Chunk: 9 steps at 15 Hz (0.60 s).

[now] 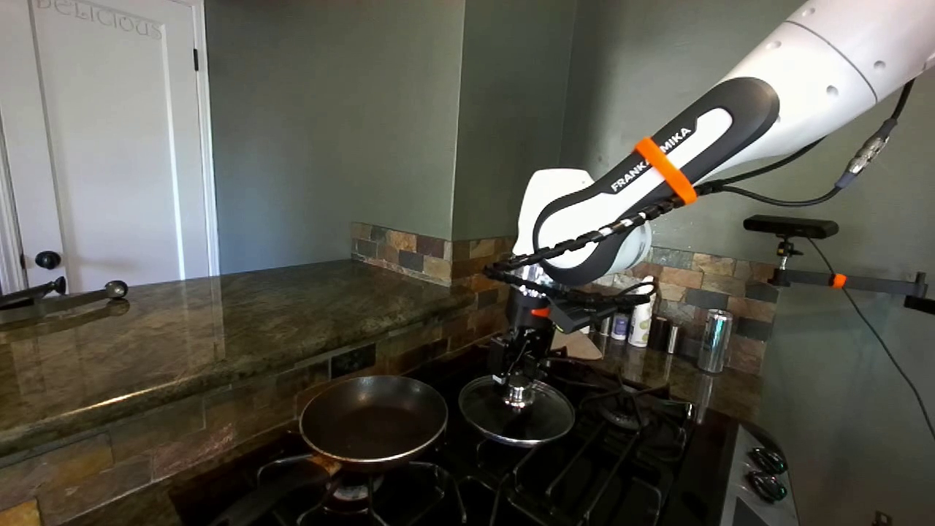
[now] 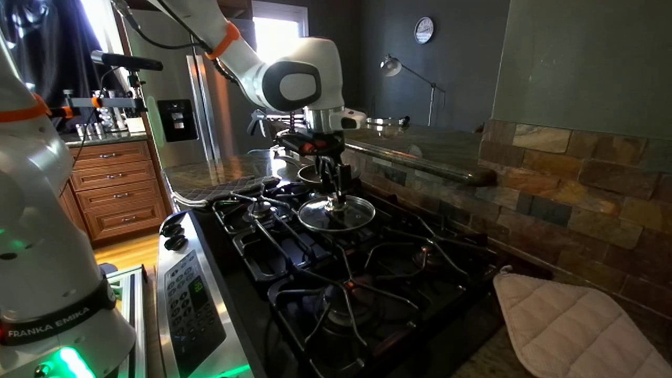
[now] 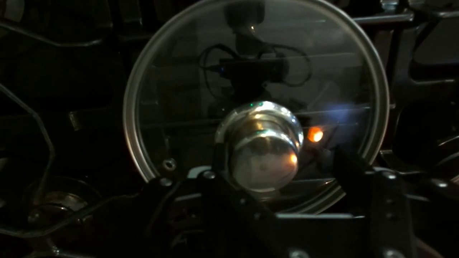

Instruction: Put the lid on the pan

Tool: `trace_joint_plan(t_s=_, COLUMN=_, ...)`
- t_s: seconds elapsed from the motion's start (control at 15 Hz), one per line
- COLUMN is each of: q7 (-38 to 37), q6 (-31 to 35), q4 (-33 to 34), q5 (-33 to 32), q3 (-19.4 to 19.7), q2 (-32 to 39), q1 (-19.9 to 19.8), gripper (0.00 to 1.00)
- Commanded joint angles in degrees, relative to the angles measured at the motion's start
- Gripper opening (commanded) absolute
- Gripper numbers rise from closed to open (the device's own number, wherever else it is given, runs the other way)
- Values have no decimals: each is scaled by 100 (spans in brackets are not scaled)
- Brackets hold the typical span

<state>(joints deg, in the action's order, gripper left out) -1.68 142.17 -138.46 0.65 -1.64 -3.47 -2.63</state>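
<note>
The glass lid with a metal rim lies flat on the stove grates, beside the pan. It also shows in an exterior view and the wrist view. The dark pan sits on the neighbouring burner, its handle toward the lower left; in an exterior view it is mostly hidden behind the gripper. My gripper points down over the lid and is open, fingers on either side of the metal knob. The left finger is close to the knob; whether they touch I cannot tell. The right finger stands apart from it.
Black stove grates surround the lid. A raised stone counter runs along the back of the stove. A light oven mitt lies beside the stove. A steel canister and bottles stand in the corner. Stove knobs line the front.
</note>
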Motion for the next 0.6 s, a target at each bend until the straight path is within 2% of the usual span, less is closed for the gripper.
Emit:
trace_joint_plan(t_s=0.0, q7=21, q6=98, q4=72, q5=-140, q3=83, q2=139, q1=66, gripper=45)
trace_joint_plan(t_s=0.2, q7=36, q6=102, q4=80, q5=-160, q3=101, q2=153, q1=63, gripper=23)
trace_joint_plan(t_s=0.53, q7=53, q6=94, q4=61, q5=-162, q3=103, q2=114, q1=62, gripper=23)
